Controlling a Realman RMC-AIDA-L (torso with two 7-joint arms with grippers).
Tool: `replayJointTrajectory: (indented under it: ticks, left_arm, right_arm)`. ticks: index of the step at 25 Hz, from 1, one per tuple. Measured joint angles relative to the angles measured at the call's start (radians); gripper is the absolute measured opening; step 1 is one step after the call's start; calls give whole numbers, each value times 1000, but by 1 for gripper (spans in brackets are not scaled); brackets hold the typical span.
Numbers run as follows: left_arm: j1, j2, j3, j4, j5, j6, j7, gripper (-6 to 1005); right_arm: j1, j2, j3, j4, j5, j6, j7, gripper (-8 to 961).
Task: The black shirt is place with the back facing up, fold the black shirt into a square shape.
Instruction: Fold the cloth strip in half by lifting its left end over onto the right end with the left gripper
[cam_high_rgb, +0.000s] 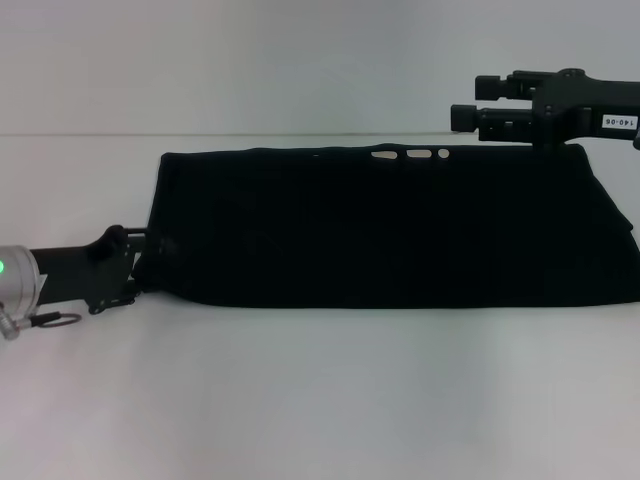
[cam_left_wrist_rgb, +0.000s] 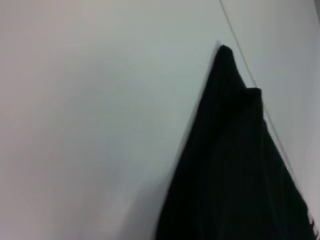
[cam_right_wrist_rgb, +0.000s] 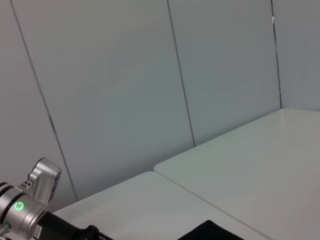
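**Limp black shirt, already a long band, a gripper closing at its left end**

At lower left of the head view the left gripper (cam_high_rgb: 140, 265) meets the shirt's corner; whether its fingers pinch cloth I cannot tell. The black shirt (cam_high_rgb: 390, 230) lies across the middle of the white worktop (cam_high_rgb: 320, 400), soft and light, likely to sag, so best taken at corners. Upper right, the right gripper (cam_high_rgb: 465, 102) hovers, fingers apart and empty.
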Motion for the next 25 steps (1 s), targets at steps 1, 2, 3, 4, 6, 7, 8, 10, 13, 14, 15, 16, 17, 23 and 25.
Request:
replayJointTrajectory:
  ticks: [1,2,3,4,6,7,8,10,13,14,15,16,17,23,25]
  left_arm:
    - [1,0,2,0,9,-1,0,647]
    - [1,0,3,0,14,-2,0,608]
    - [1,1,3,-1,19,-4,1,586]
    - [1,1,3,-2,21,-4,1,563]
    - [1,1,2,-3,21,-5,2,519]
    - [1,1,2,-3,21,-5,3,497]
    - [1,1,1,-3,21,-5,5,474]
    - [-1,1,1,-3,22,-6,13,430]
    - [-5,2,3,-3,22,-9,28,363]
    - [-6,2,3,-2,22,-9,30,324]
    - [-6,2,3,-2,22,-10,31,285]
    - [-6,2,3,-2,22,-13,31,247]
    - [-5,2,3,-2,22,-17,31,208]
    - [0,1,1,-2,30,-30,105,41]
    - [4,0,-4,-1,17,-25,167,21]
  right_arm:
    - [1,0,0,0,-1,0,0,745]
    - [2,0,0,0,-1,-1,-1,745]
    - [3,1,0,0,-1,-2,-2,745]
    - [3,1,-1,0,-1,-2,-3,745]
    - [3,1,-2,0,0,-2,-5,745]
    - [4,2,-2,0,0,-2,-6,745]
    - [4,2,-2,0,0,-2,-7,745]
    - [5,2,-3,0,0,-3,-7,745]
    - [5,3,-3,0,0,-3,-8,745]
    - [5,3,-3,0,0,-3,-8,745]
    - [4,3,-3,0,0,-3,-8,745]
    - [4,3,-3,0,-1,-3,-8,745]
    - [4,3,-5,0,-1,-2,-8,745]
    - [7,3,-17,9,-3,30,-18,746]
    - [7,3,-18,12,-3,48,-19,746]
